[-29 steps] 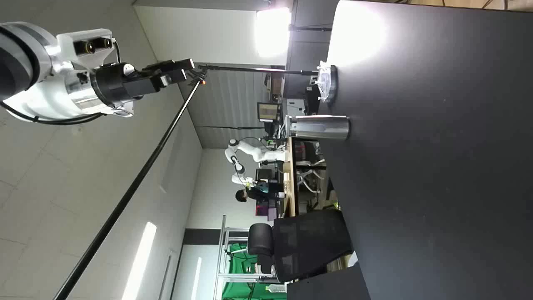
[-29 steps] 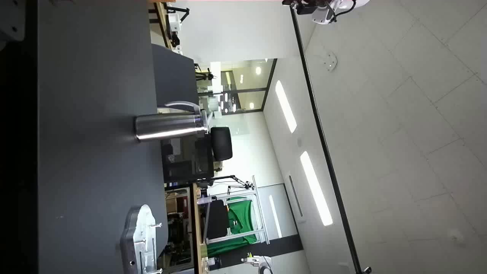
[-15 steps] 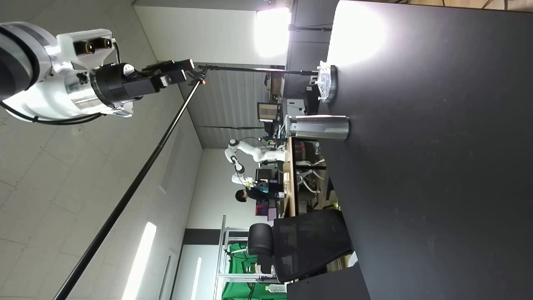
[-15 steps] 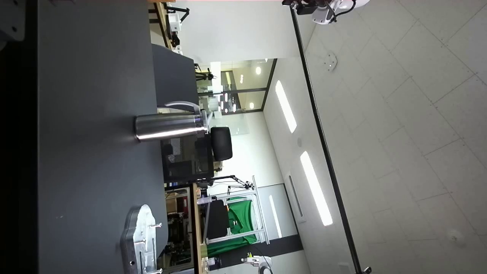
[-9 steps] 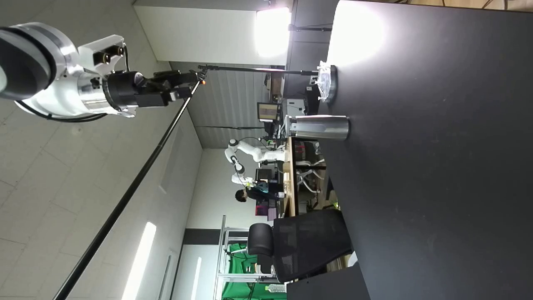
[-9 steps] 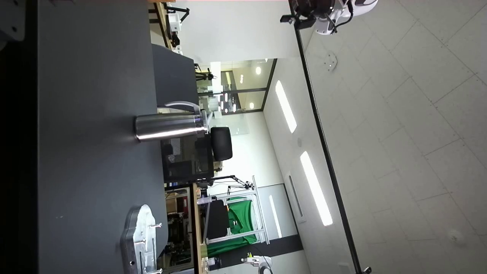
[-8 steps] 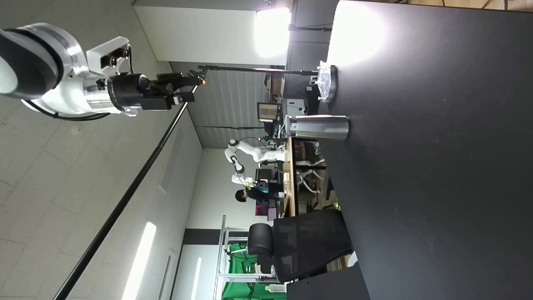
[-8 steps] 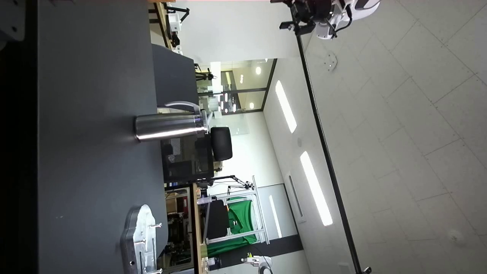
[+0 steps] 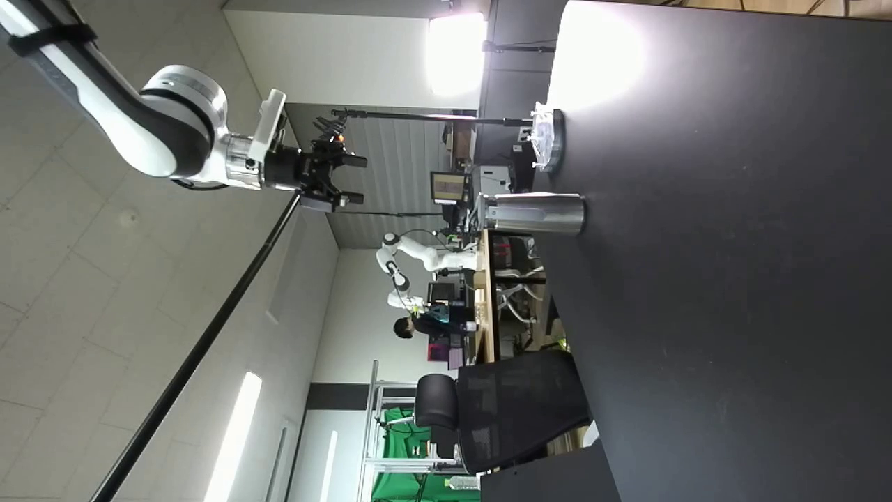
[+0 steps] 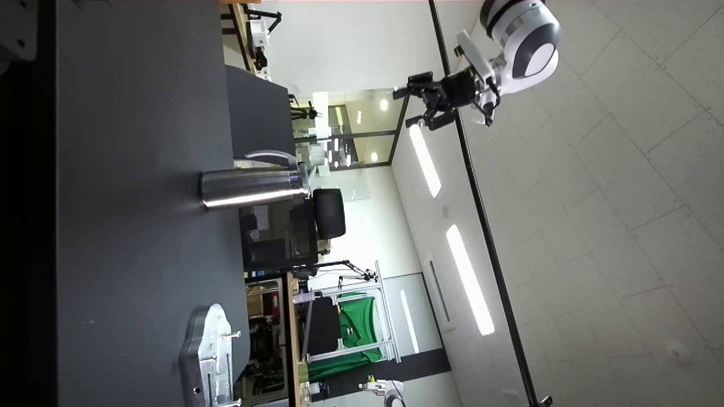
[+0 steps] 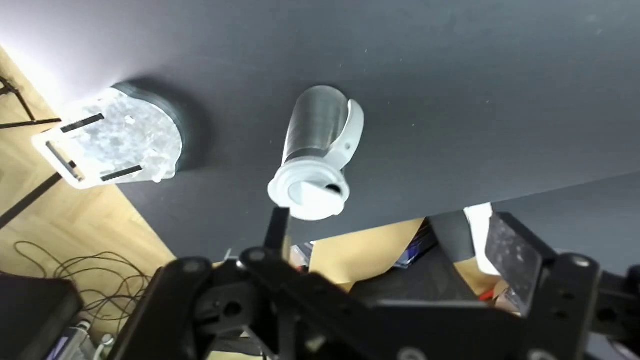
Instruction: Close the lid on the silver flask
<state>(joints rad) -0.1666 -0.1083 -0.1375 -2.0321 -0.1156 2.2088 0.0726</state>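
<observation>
Flask [image 11: 316, 122], one: silver metal, white handle [image 11: 351, 132] at its side; stood upright on the dark counter [image 11: 475, 115].
Lid [image 11: 290, 175], white: sat on the flask's top, its flap [image 11: 321, 202] tilted up; a dark opening [image 11: 333, 189] showed beside it.
Gripper [image 9: 357, 180], black: hung from the arm [image 9: 167, 150] above the counter, well apart from the flask; its fingers [image 10: 414, 121] were spread wide and held nothing.
Plate [image 11: 112, 132], metal, slotted: lay on a darker base [image 10: 191, 350] near the counter's edge, apart from the flask.
</observation>
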